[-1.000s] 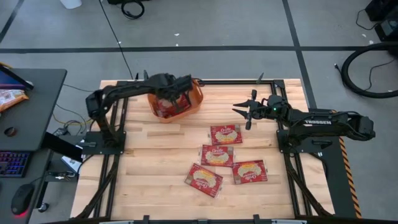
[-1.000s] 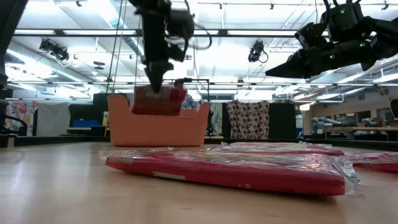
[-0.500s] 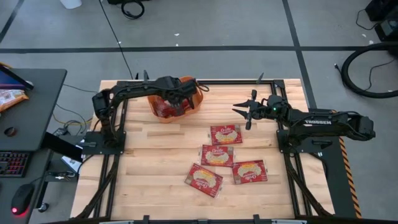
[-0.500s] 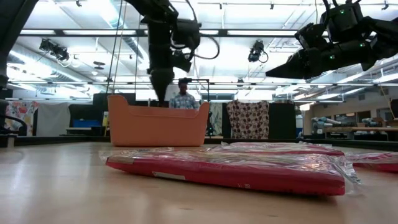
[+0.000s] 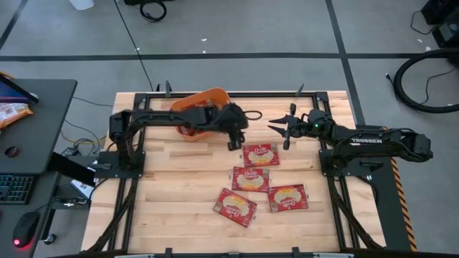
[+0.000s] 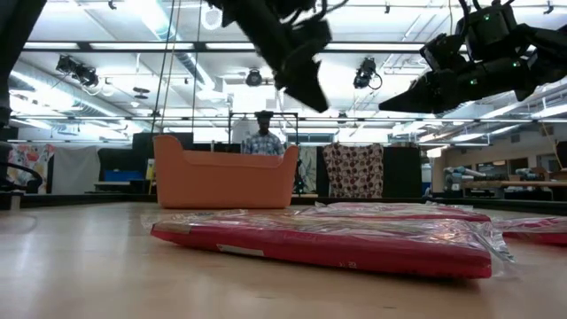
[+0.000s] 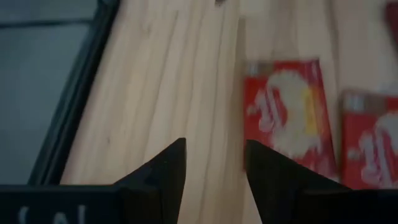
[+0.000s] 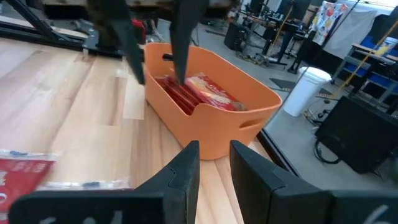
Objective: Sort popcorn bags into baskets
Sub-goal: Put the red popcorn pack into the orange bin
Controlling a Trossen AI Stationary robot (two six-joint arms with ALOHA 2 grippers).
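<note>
Low view, wooden table (image 6: 80, 266), ceiling lights, a person (image 6: 263, 140) behind orange basket (image 6: 225, 180)

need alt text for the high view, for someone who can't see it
Seen from above, the left gripper, open and empty, hangs over the wooden table between the orange basket, which holds red popcorn bags, and four popcorn bags lying flat at the table's middle. The right gripper waits open near the table's far edge, right of the basket.

Bare worktop (image 5: 172, 186) along the left edge and front-left corner. Orange basket (image 5: 204, 107) blocking the rear edge; four popcorn bags (image 5: 260, 155) crowding the centre; left arm (image 5: 179, 118) stretched between.
</note>
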